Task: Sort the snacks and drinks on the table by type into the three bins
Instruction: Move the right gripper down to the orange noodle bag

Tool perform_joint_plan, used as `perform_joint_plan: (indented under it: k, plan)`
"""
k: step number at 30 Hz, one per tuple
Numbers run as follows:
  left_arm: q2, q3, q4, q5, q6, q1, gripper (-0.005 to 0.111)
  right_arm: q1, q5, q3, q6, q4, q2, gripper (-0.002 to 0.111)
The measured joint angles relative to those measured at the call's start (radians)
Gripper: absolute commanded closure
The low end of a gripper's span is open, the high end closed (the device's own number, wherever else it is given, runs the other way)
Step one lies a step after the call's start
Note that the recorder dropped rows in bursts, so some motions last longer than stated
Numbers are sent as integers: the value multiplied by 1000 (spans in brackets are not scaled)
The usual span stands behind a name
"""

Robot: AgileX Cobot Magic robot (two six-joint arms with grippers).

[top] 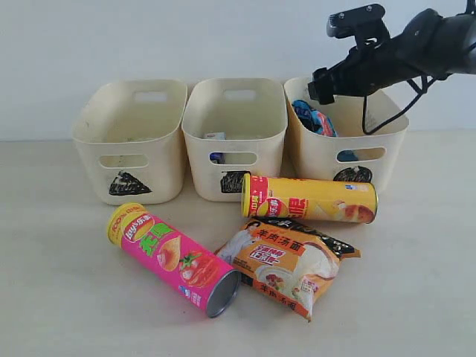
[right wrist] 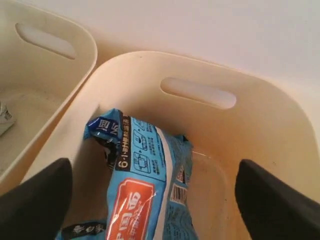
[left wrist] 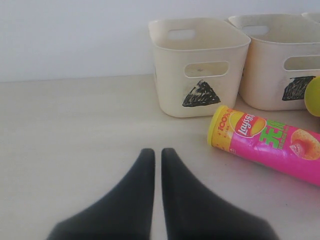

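My right gripper (top: 321, 86) (right wrist: 153, 167) hangs open over the circle bin (top: 320, 160) (right wrist: 260, 115). The blue bag (top: 316, 119) (right wrist: 145, 185) stands loose inside that bin, between the spread fingers and touching neither. On the table (top: 59, 282) lie the pink tube (top: 175, 260) (left wrist: 270, 142), the yellow tube (top: 309, 199) and the orange-black-white bag (top: 286, 264). A white carton (top: 216, 136) shows partly inside the square bin (top: 201, 178). My left gripper (left wrist: 157, 152) is shut and empty, high over bare table, short of the pink tube's yellow cap.
The triangle bin (top: 160, 160) (left wrist: 170, 85) stands at the left of the row, with the square bin (left wrist: 265, 75) beside it. All three bins touch side by side along the back wall. The two tubes and the bag crowd the table in front of them.
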Motion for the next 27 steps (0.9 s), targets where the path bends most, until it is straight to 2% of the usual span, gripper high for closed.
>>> perform_joint_plan:
  k: [4, 12, 16, 20, 21, 27]
  plan:
    - [0, 0, 0, 0, 0, 0, 103, 0, 113, 0, 2, -10, -51, 30]
    - [0, 0, 0, 0, 0, 0, 103, 0, 477, 0, 28, -110, -216, 31]
    - [0, 0, 0, 0, 0, 0, 103, 0, 614, 0, 142, -164, -263, 55]
    - [0, 0, 0, 0, 0, 0, 103, 0, 765, 17, 179, -192, -297, 101]
    - [0, 0, 0, 0, 0, 0, 103, 0, 784, 28, 179, -192, -306, 108]
    - [0, 0, 0, 0, 0, 0, 103, 0, 824, 129, 152, -192, -377, 108]
